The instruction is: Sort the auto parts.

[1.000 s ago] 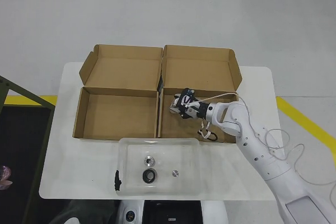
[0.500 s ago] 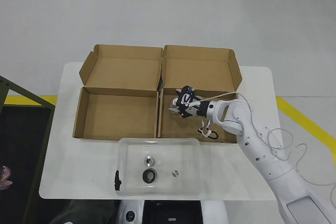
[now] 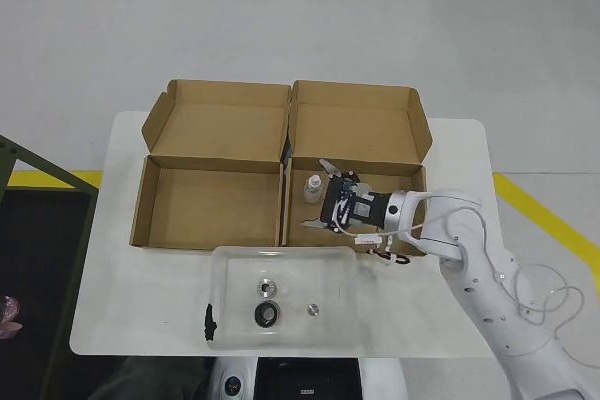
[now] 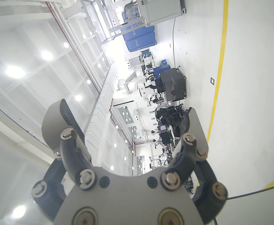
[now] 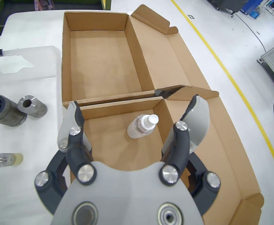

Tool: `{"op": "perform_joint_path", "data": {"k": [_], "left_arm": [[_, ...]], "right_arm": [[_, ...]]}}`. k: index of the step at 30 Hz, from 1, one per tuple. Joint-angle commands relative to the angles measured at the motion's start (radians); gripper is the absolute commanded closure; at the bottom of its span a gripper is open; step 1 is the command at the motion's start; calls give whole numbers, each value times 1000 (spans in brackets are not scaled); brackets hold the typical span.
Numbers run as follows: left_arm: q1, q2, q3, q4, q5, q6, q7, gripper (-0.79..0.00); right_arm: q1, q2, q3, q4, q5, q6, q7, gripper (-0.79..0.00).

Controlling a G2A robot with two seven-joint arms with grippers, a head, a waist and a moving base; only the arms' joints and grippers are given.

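Observation:
A small clear bottle with a white cap (image 3: 312,186) (image 5: 141,126) rests on the floor of the right cardboard box (image 3: 400,235), near the wall it shares with the left box. My right gripper (image 3: 319,196) (image 5: 136,107) hangs just to the right of the bottle, open, its fingers wide on either side and touching nothing. In the clear plastic tray (image 3: 230,262) lie a dark metal bushing (image 3: 267,315) (image 5: 3,113), a smaller grey sleeve (image 3: 268,290) (image 5: 32,107) and a small pin (image 3: 313,309) (image 5: 7,159). My left gripper (image 4: 126,108) is open and empty, pointing up into the hall.
The left cardboard box (image 3: 210,208) (image 5: 104,71) holds nothing, and both lids lie folded back at the far side. A small black piece (image 3: 209,322) sits at the tray's left rim. The white table (image 3: 110,300) has bare room to the left of the tray.
My right gripper has opened and let go of the bottle, then drawn back to the right. The bottle now sits free in the right box.

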Motion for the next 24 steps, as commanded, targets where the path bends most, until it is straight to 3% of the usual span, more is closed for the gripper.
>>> {"op": "perform_joint_path", "data": {"k": [1, 12, 24], "left_arm": [[0, 0, 0, 0, 0, 0, 0, -785], [0, 0, 0, 0, 0, 0, 0, -785], [0, 0, 0, 0, 0, 0, 0, -785]], "right_arm": [[-31, 7, 5, -41, 1, -32, 18, -785], [-191, 32, -21, -228, -30, -107, 105, -785], [-279, 49, -91, -273, -116, -142, 197, -770]]}}
